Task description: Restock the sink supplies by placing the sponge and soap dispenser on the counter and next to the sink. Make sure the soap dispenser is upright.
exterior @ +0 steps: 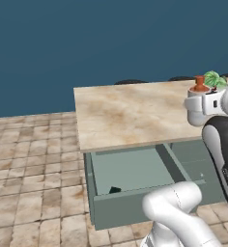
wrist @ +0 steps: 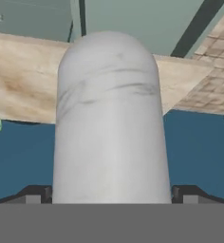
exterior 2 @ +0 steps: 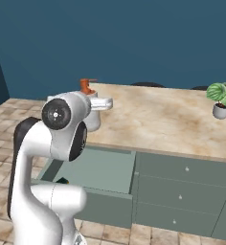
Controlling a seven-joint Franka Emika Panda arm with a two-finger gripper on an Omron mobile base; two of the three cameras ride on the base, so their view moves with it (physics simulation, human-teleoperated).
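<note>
Drawer (exterior: 135,173) stood open, dark sponge (exterior: 115,190) at its 7 o'clock corner | your soap dispenser (wrist: 111,123) upright, white, orange-topped | gripper (wrist: 111,194) jaws closed on it.

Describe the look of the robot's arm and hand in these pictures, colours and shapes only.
The glossy white arm is built of thick rounded tube segments with bulging elbows. Dark, nearly black bands and panels sit at its joints, and one joint ends in a round dark cap with a small pale centre. The white hand is a blocky piece with small dark markings. No loose cables or lettering can be made out.
</note>
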